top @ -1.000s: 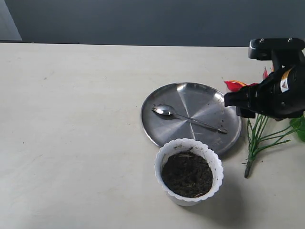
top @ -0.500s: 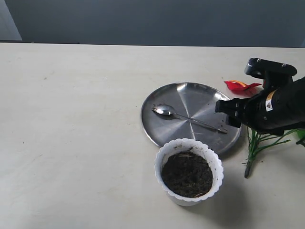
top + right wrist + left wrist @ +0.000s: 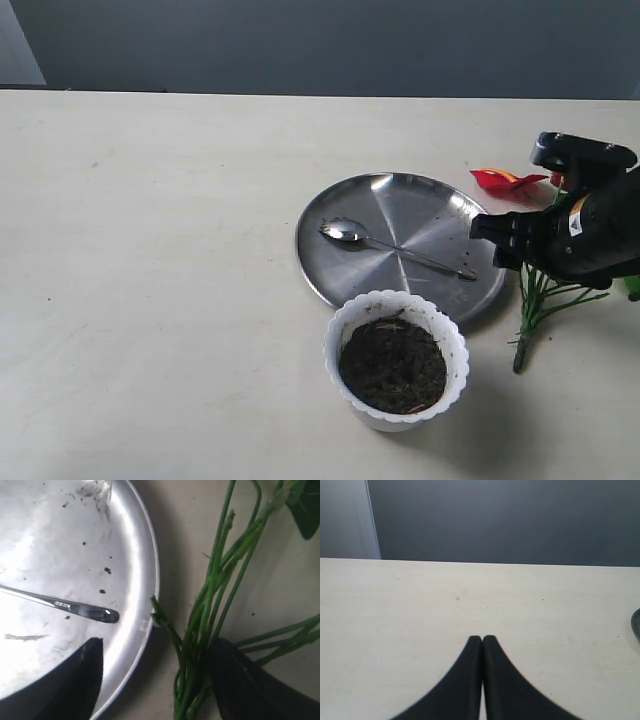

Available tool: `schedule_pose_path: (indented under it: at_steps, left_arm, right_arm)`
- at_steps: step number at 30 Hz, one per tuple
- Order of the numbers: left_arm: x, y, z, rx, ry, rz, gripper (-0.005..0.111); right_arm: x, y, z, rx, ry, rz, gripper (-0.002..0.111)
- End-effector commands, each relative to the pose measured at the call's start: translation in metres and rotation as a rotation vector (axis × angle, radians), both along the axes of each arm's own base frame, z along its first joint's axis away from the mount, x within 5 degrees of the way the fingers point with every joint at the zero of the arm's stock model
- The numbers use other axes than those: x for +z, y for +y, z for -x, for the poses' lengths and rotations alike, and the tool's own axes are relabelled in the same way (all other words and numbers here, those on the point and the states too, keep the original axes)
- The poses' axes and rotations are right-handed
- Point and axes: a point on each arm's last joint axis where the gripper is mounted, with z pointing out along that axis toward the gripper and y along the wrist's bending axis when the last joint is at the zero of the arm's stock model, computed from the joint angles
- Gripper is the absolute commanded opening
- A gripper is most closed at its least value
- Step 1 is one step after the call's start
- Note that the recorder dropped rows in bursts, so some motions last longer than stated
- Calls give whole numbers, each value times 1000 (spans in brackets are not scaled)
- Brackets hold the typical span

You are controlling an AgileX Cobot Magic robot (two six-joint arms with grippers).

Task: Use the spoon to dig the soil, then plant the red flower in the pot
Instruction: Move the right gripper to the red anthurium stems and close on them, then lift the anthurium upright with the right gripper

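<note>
Over the last second the right claw [image 3: 155, 680] has dropped lower and, after a brief push toward the plate [image 3: 345, 270], backed off toward the flower side. That suggests it is settling its aim, though whether on the spoon's handle or the stems cannot be told.

Its fingers stand apart, holding nothing. One finger hangs over the plate's rim, just beside the handle tip of the spoon [image 3: 85, 611]; the other sits over the green stems of the red flower [image 3: 540, 290], so the rim and the stem bundle lie between them.

The spoon [image 3: 395, 248] lies flat on the plate, its long axis running away from the claw, bowl at the far end.

The pot [image 3: 396, 360] of soil [image 3: 392, 365] stands untouched, near the claw.

The left claw [image 3: 482, 680] is pressed together, empty, over bare surface [image 3: 420, 605].
</note>
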Motion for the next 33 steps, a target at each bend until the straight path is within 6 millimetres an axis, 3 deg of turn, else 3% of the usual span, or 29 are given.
schedule_pose_path:
  at_steps: [1,10,26,33]
  left_arm:
    - [1,0,0,-6,-6,2,0]
    - [1,0,0,-6,-6,2,0]
    - [1,0,0,-6,-6,2,0]
    - [1,0,0,-6,-6,2,0]
  right_arm:
    - [-16,-1,-2,3,42,23,60]
    - [-25,1,-5,11,54,22,60]
    - [-24,-16,-7,21,33,227,60]
    - [-23,-12,-9,29,2,184,59]
